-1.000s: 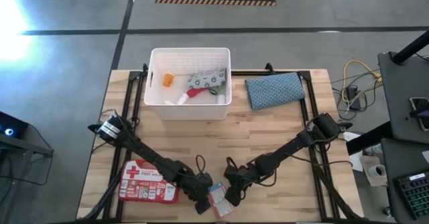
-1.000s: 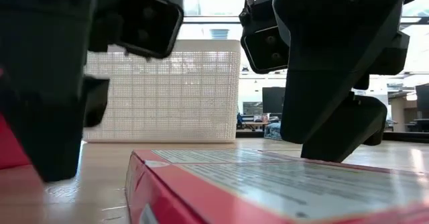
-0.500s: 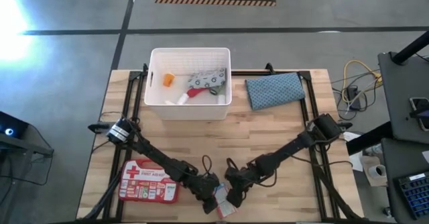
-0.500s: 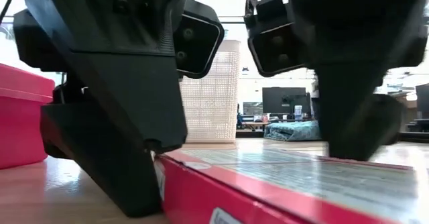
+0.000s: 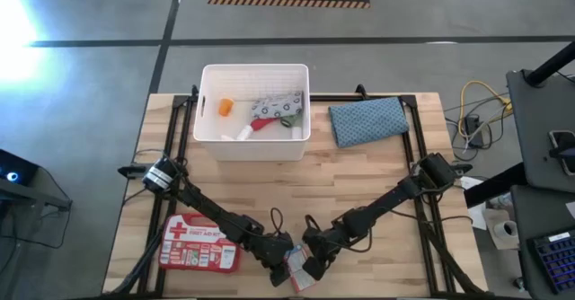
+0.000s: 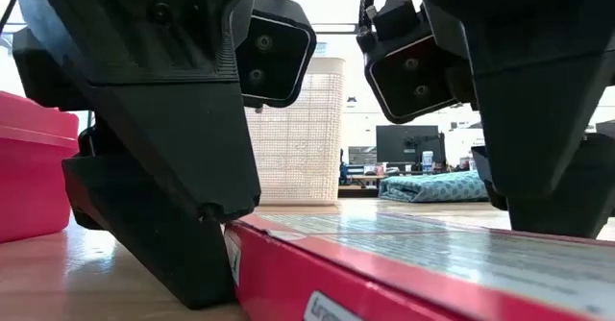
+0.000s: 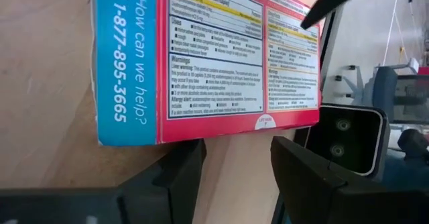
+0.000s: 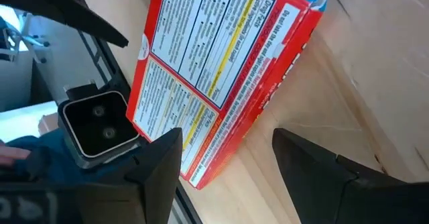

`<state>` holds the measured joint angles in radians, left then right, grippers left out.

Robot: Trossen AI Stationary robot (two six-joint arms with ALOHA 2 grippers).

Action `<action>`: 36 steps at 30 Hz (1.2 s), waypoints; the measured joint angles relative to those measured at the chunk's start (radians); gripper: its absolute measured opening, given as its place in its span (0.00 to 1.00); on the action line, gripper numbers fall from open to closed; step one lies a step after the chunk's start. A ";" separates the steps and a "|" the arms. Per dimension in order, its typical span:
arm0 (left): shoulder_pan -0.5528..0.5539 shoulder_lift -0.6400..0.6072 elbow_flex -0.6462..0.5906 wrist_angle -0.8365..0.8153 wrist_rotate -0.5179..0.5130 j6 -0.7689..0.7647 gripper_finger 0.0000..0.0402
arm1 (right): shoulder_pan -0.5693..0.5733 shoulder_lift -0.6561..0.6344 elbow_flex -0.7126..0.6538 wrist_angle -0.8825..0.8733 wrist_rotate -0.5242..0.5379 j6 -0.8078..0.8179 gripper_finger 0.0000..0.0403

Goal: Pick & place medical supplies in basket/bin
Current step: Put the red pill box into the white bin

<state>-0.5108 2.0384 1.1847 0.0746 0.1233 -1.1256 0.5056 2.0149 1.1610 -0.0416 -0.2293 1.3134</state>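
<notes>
Grippers meet at the bench's near edge: left gripper (image 5: 284,266) and right gripper (image 5: 308,267), both with fingers apart, flank the small red-white box (image 5: 296,269) lying flat. Several supplies already sit in the white bin (image 5: 257,136); the red first-aid case (image 5: 198,243) waits beside the left arm.

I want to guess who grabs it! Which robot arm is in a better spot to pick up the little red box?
Probably the right. Both open grippers, left and right, sit at the small red-white box, but the right wrist view shows its fingers straddling the box's edge; the left's reach just short.
</notes>
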 joint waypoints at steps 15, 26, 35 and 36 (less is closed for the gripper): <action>0.037 0.005 0.014 0.055 -0.049 0.126 0.41 | 0.003 0.023 -0.003 0.097 -0.054 -0.130 0.57; 0.041 0.003 0.007 0.074 -0.060 0.130 0.41 | 0.007 0.003 0.012 0.104 -0.050 -0.154 0.57; 0.043 -0.006 0.008 0.074 -0.039 0.130 0.41 | 0.016 -0.058 0.012 0.101 0.009 -0.151 0.57; 0.043 -0.007 0.008 0.074 -0.039 0.129 0.41 | 0.016 -0.066 0.012 0.095 0.022 -0.155 0.57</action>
<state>-0.4683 2.0310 1.1927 0.1484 0.0846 -0.9964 0.5213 1.9487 1.1733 0.0535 -0.2068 1.1586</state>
